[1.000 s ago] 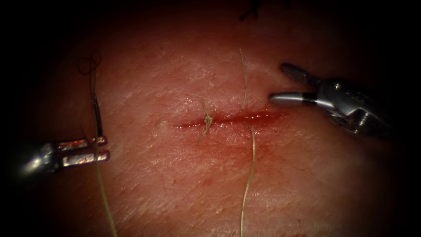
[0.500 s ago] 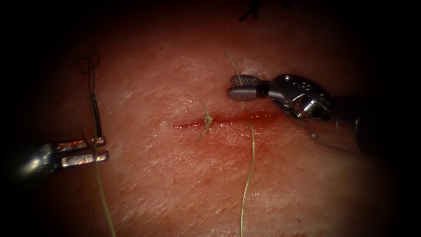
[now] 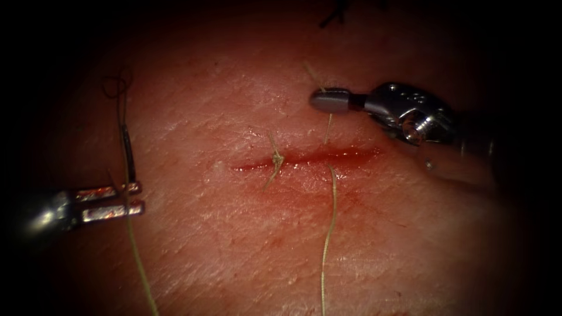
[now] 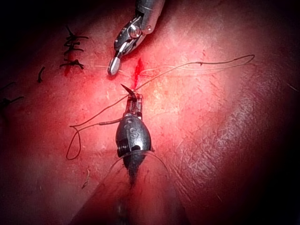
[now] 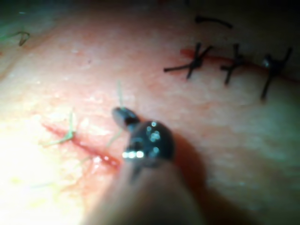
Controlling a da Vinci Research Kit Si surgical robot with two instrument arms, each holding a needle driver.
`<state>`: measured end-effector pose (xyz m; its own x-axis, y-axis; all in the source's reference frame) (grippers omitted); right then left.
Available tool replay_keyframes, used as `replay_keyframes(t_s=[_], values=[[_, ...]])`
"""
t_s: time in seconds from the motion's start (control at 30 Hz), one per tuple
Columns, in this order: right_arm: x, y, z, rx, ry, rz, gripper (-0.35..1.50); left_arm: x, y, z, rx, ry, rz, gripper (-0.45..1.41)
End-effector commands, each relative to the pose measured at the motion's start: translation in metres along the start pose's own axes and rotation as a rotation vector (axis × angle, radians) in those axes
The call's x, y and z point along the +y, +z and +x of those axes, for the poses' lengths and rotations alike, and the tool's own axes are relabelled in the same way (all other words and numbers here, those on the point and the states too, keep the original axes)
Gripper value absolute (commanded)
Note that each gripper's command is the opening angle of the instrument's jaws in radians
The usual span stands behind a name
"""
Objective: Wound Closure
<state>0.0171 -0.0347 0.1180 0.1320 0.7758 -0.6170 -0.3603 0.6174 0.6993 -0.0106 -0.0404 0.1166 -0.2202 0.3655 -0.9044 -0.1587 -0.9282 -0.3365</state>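
Looks like knot prep: right end effector (image 3: 316, 98) clamped on the short thread (image 3: 329, 126) tail by the cut (image 3: 304, 158). Left end effector (image 3: 142, 197) grips the needle (image 3: 130, 155) near one end, clear of the tissue (image 3: 234, 246), left of the cut. Next move wants a gentle pull, I reckon.

Right tool (image 3: 325, 99) grips thread (image 3: 329, 126); left tool (image 3: 111, 202) holds needle (image 3: 130, 158).

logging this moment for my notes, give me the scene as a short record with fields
left gripper: holds the needle nearer its pointed tip, off the tissue, left of the cut
right gripper: shut on the thread end above the cut
thread: passes through the cut, long end trails below
knot: tied stitch on the cut's left part
red fluid: along the cut
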Motion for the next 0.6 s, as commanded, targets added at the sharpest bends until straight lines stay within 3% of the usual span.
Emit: replay_keyframes(t_s=[0.03, 0.4, 0.6], values=[[0.0003, 0.0007, 0.0010, 0.007, -0.015, 0.001, -0.35, -0.0001, 0.0006, -0.0006, -0.002, 0.000, -0.002, -0.45], [0.0002, 0.0005, 0.0034, 0.036, -0.040, -0.001, -0.35, 0.0000, 0.0002, -0.0010, -0.038, 0.003, 0.008, -0.45], [0.0003, 0.0005, 0.0035, 0.043, -0.051, -0.003, -0.35, 0.0002, -0.0015, -0.0024, -0.175, 0.032, 0.025, -0.45]])
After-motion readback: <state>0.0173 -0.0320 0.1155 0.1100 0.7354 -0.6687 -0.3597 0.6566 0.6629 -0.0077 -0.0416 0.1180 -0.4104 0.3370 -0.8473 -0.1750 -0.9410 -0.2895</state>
